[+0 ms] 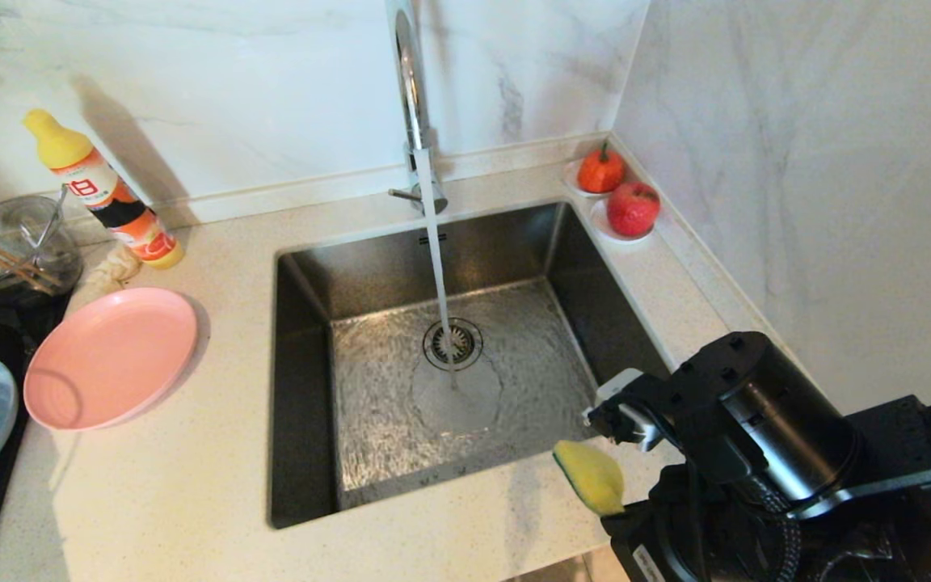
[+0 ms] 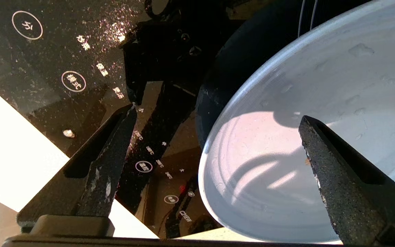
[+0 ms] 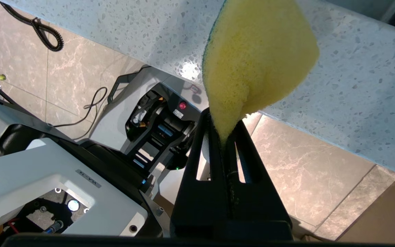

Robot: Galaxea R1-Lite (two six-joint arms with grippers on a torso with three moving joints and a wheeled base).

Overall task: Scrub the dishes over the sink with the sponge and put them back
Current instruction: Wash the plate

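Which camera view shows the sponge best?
The right wrist view: the sponge is large in its upper middle, pinched in the shut right hand. The head view shows it small at the counter edge. The left wrist view shows none of it.

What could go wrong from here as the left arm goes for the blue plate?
1. The left gripper is open astride the light blue plate's rim, one finger over the black cooktop; a shallow bite on the thin wet rim may slip.
2. The right gripper pinches only a corner of the sponge, which could pull free when scrubbing.
3. Water is running into the sink, so a plate held under it may splash the counter.
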